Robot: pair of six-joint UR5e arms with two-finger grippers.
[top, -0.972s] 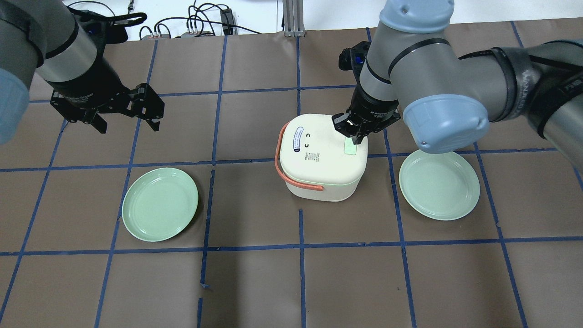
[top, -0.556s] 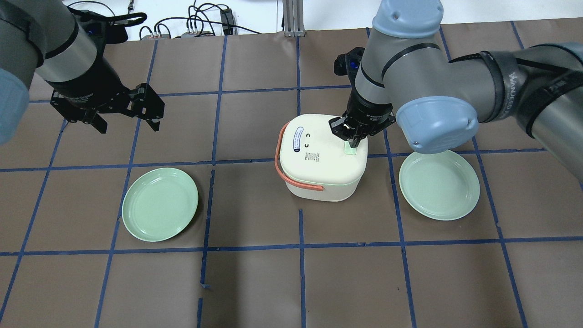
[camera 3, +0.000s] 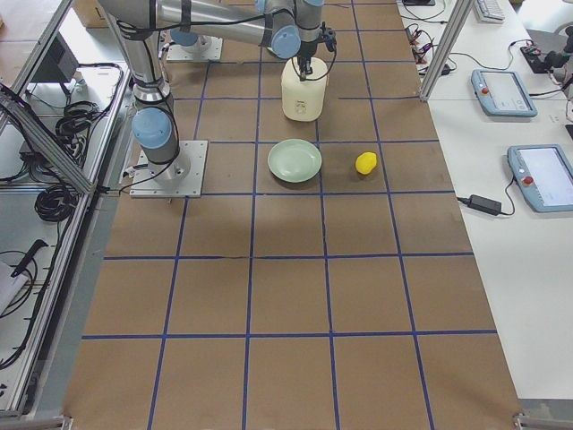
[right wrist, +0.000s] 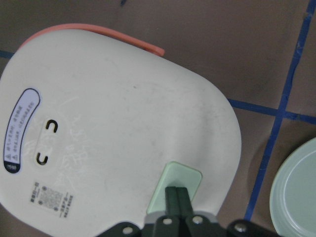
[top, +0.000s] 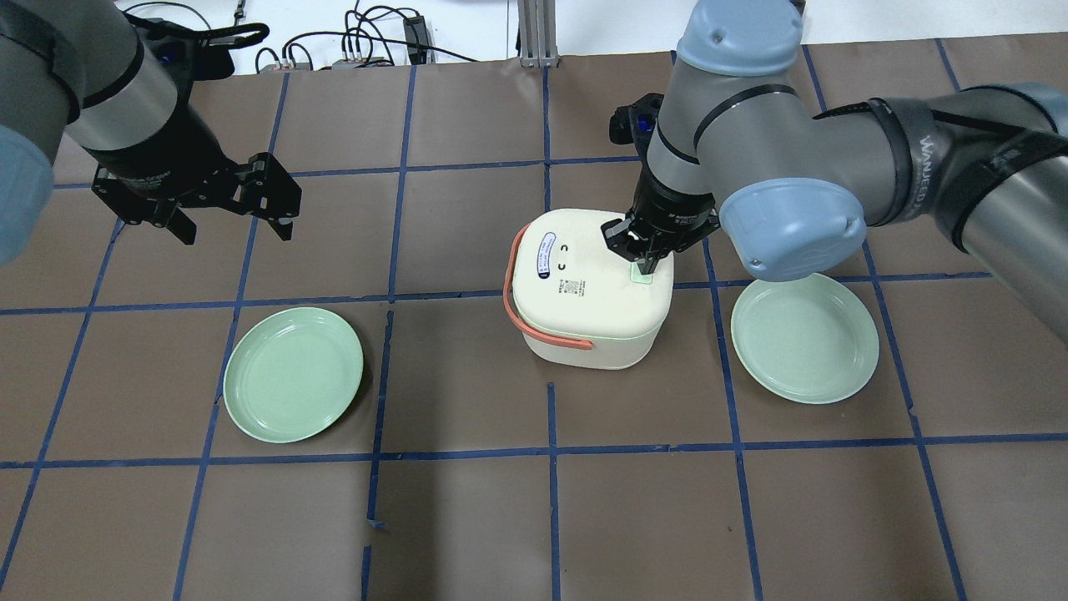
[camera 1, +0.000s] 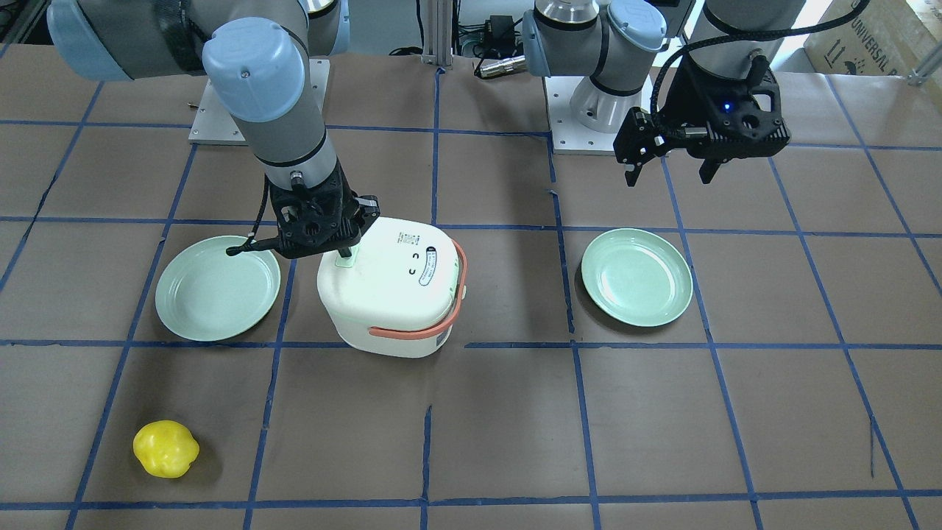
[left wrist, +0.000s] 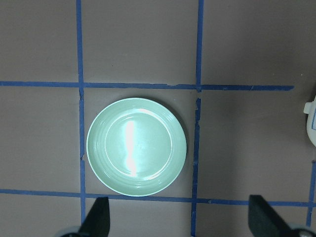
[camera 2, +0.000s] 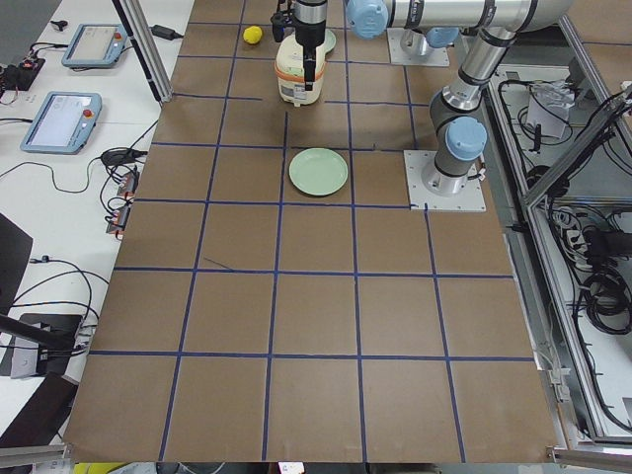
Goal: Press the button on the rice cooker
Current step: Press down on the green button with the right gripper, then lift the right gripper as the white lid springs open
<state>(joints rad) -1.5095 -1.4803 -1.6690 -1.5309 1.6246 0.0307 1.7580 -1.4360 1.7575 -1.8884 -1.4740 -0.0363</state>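
A white rice cooker [top: 588,288] with a coral handle stands mid-table; it also shows in the front view [camera 1: 390,283] and the right wrist view [right wrist: 113,138]. Its pale green button [right wrist: 180,180] sits on the lid's edge [top: 642,274]. My right gripper [top: 645,260] is shut, fingertips together and down on the button [camera 1: 344,256]; in the right wrist view the gripper [right wrist: 177,193] rests on the green pad. My left gripper [top: 229,224] is open and empty, held high over the table's left, on the right in the front view [camera 1: 668,171].
One green plate [top: 294,373] lies left of the cooker, under the left wrist camera [left wrist: 137,146]. Another green plate [top: 805,338] lies right of the cooker, close to my right arm. A yellow fruit-like object [camera 1: 165,447] lies beyond the right plate.
My right gripper has moved a little left and down onto the green button, covering more of it. The left arm has not moved.
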